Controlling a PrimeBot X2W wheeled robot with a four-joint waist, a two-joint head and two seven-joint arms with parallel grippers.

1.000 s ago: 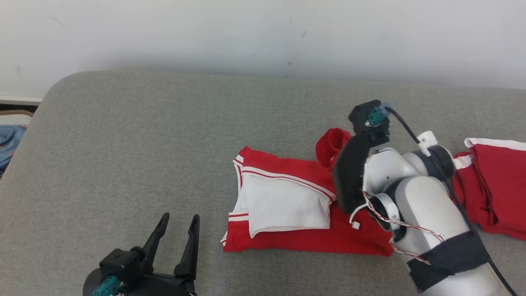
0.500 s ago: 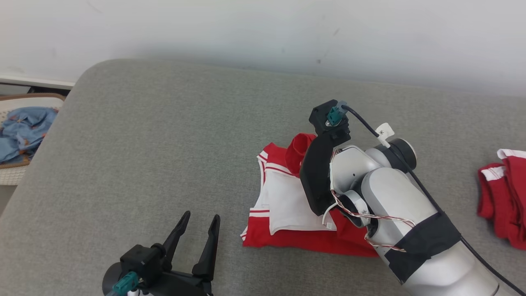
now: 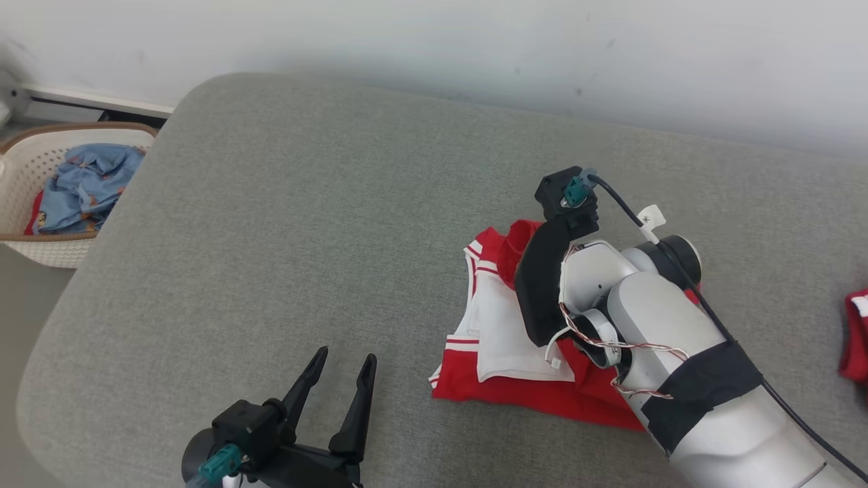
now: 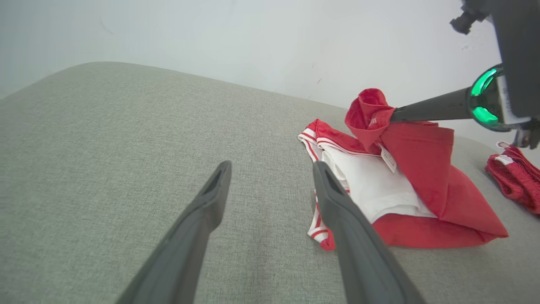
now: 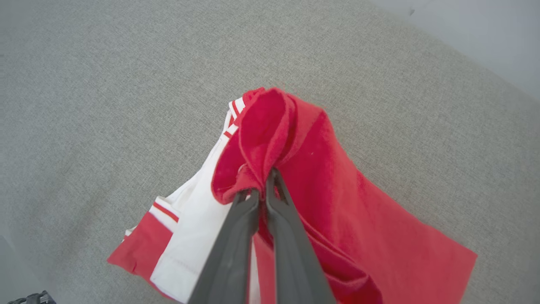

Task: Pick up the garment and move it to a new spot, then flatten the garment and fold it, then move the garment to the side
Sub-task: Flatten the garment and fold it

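1. Left tool (image 3: 346,354): nearest item, at the lower left of the head view. Two dark fingers spread wide, nothing between them, pointing away across the counter (image 3: 271,237). Apart from the garment, which lies to its right.

2. Counter: grey woven fabric cover, rounded corner at the far left.

3. Garment (image 3: 505,325): red, with a white panel and red-and-white striped trim. Folded into a compact stack, right of centre on the counter. Lower layers flat on the grey cover. One red fold at the far edge bunched and raised above the stack.

4. Right tool (image 5: 265,185): fingers pressed together, pinching that raised red fold at their tips. Reaching in from the right over the stack on a pale forearm (image 3: 678,352) with a black band.

5. Second red garment (image 3: 856,335): red with white trim, folded in layers, at the right edge of the counter, well apart from the folded stack.

6. Basket (image 3: 41,251): white, brown-rimmed, off the counter at the far left, holding blue cloth (image 3: 88,186).

7. Wall (image 3: 434,41): pale, plain, behind the counter.
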